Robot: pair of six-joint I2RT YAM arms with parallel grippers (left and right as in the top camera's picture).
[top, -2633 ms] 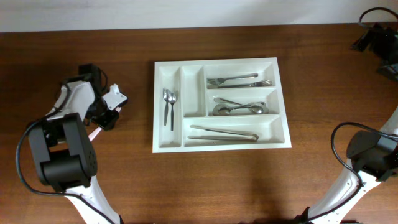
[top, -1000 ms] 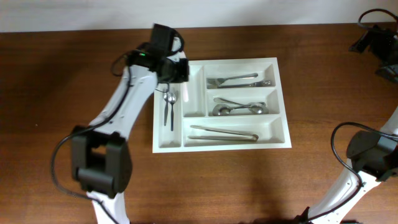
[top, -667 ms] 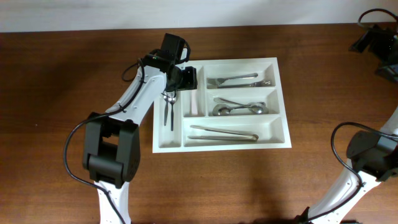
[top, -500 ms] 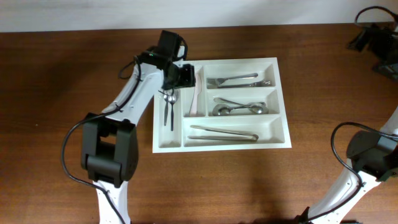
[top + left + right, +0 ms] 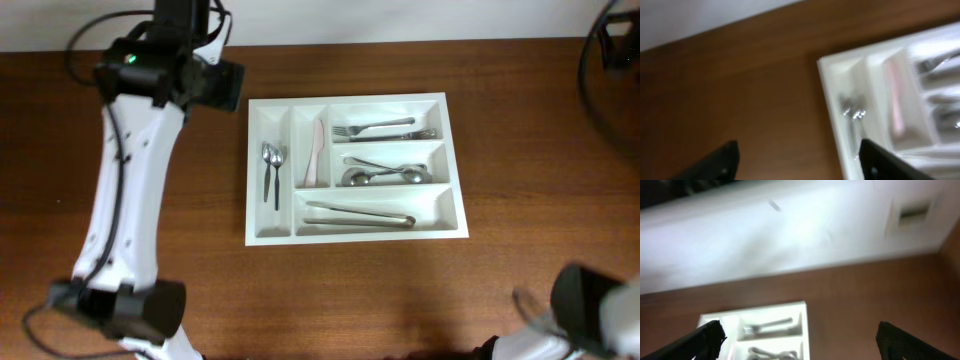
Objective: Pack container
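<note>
1. Container [image 5: 355, 98], white and rectangular, lying flat on the brown table [image 5: 350, 300], about midway across and nearer the far edge.
2. Five compartments: two narrow ones side by side at its left end, three long ones stacked to their right.
3. In the leftmost narrow compartment, two small spoons [image 5: 271, 172] side by side, bowls toward the far edge.
4. In the second narrow compartment, one pale knife [image 5: 316, 155], lying slightly slanted.
5. In the far long compartment, forks [image 5: 385, 128]; in the middle one, larger spoons [image 5: 385, 173]; in the near one, two long metal pieces [image 5: 360, 214], too small to name for certain.
6. Left hand [image 5: 799, 150] open, its two fingers [image 5: 715, 165] wide apart with nothing between them; up above the table beyond the container's far-left corner, touching nothing.
7. From the left wrist, all blurred: the container's left end, small spoons as bright glints, pale knife in the next slot.
8. Right hand [image 5: 799, 330] likewise open, fingers spread, nothing held; well apart from the container.
9. From the right wrist, also blurred: container small and low in view, forks just discernible, white wall [image 5: 790, 230] behind the table.
</note>
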